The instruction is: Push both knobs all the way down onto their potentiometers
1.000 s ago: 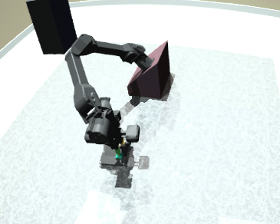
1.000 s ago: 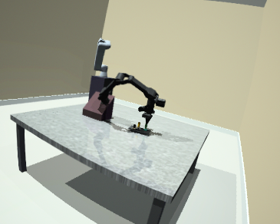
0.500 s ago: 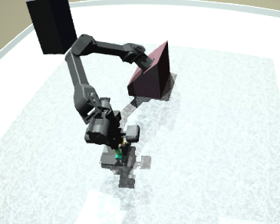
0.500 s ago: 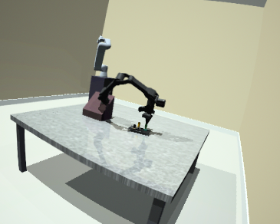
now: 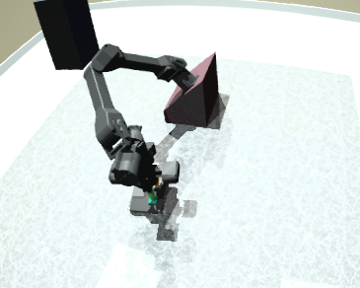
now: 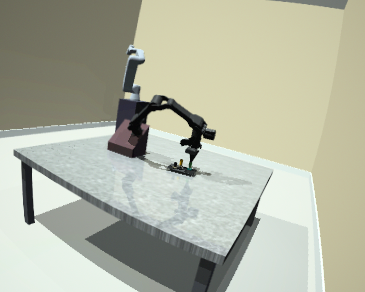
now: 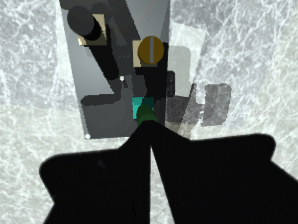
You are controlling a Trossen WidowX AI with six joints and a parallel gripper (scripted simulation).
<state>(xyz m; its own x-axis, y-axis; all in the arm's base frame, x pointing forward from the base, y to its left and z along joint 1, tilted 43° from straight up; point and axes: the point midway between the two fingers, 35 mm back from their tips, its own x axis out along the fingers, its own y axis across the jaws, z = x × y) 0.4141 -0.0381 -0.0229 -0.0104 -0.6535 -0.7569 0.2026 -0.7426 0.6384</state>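
The circuit board (image 5: 137, 205) (image 7: 107, 120) stands on the table. A green knob (image 5: 152, 194) (image 7: 145, 114) is over a teal potentiometer (image 5: 153, 201) (image 7: 142, 102) near one end of the board. My gripper (image 6: 191, 159) (image 7: 148, 125) is shut, with nothing between its fingers. Its tips are right at the top of the green knob and cover part of it; whether they touch it I cannot tell. A yellow-orange knob (image 6: 181, 162) (image 7: 143, 50) with a pale stripe stands over a beige potentiometer (image 7: 136, 61). A black knob (image 7: 80, 21) stands over another beige potentiometer (image 7: 101, 37). Gaps under the knobs are unclear.
The arm arches from a reddish wedge-shaped base (image 5: 187, 106) (image 6: 125, 140) over the table (image 6: 103, 175). A dark pedestal (image 5: 67, 35) (image 6: 124, 112) stands behind it, with a grey arm (image 6: 131, 72) on top. The arm's shadows fall across the board and table.
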